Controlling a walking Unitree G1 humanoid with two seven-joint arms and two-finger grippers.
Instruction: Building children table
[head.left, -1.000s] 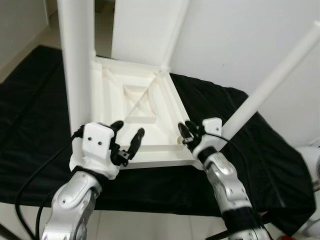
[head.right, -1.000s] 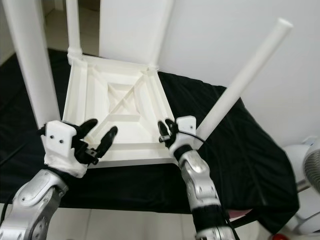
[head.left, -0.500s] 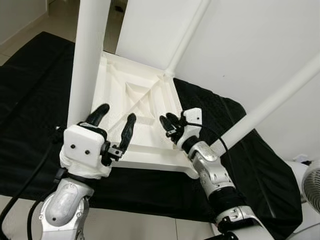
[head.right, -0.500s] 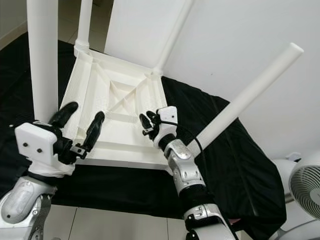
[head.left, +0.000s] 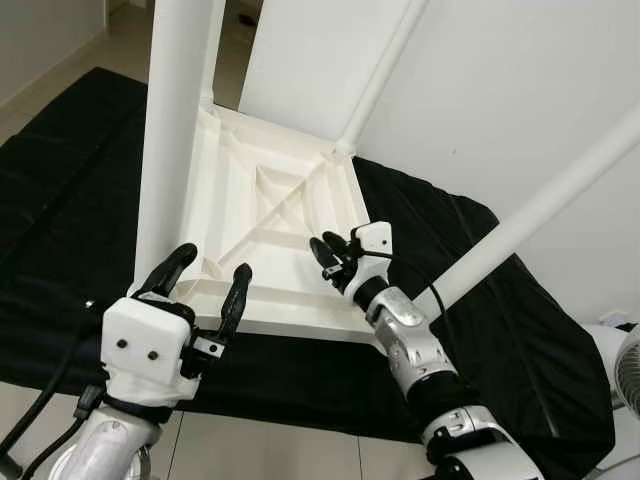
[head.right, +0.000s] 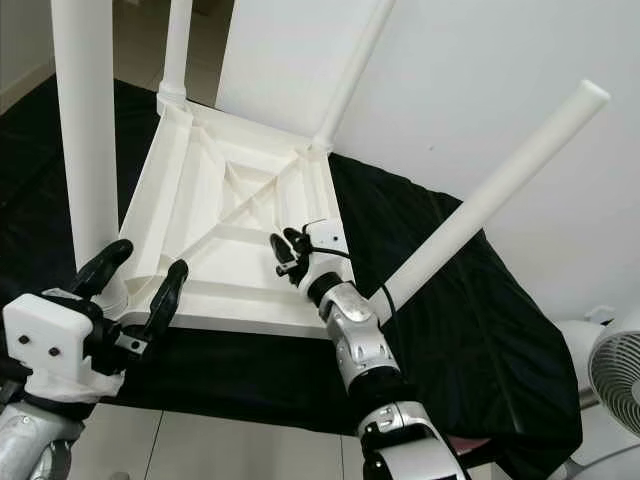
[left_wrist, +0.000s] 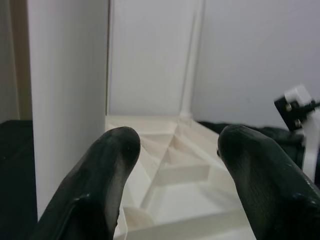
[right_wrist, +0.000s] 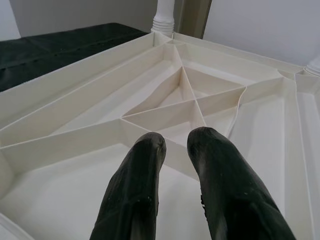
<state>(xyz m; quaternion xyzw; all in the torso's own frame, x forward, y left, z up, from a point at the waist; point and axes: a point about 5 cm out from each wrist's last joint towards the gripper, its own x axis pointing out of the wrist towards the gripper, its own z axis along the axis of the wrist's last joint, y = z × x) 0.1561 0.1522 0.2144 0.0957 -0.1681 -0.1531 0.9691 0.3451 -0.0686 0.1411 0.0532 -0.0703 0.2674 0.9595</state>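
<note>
The white children's table (head.left: 290, 310) lies upside down on a black cloth, ribbed underside up. A thick leg (head.left: 175, 120) stands upright at its near-left corner. Two thinner legs (head.left: 385, 70) rise at the far corners. A fourth leg (head.left: 540, 210) leans out to the right from the near-right corner, its base hidden behind my right arm. My left gripper (head.left: 213, 262) is open just in front of the near-left leg, holding nothing. My right gripper (head.left: 325, 243) is slightly open and empty, hovering over the near-right part of the underside (right_wrist: 190, 107).
The black cloth (head.left: 60, 200) spreads wide around the table, over a pale tiled floor (head.left: 280, 440). A white wall (head.left: 500, 90) stands close behind. A white fan (head.right: 610, 370) sits at the lower right.
My right gripper has moved left from the near-right corner to over the table's underside. My left gripper rose beside the near-left leg, then dropped back toward me. The camera shifted slightly.
</note>
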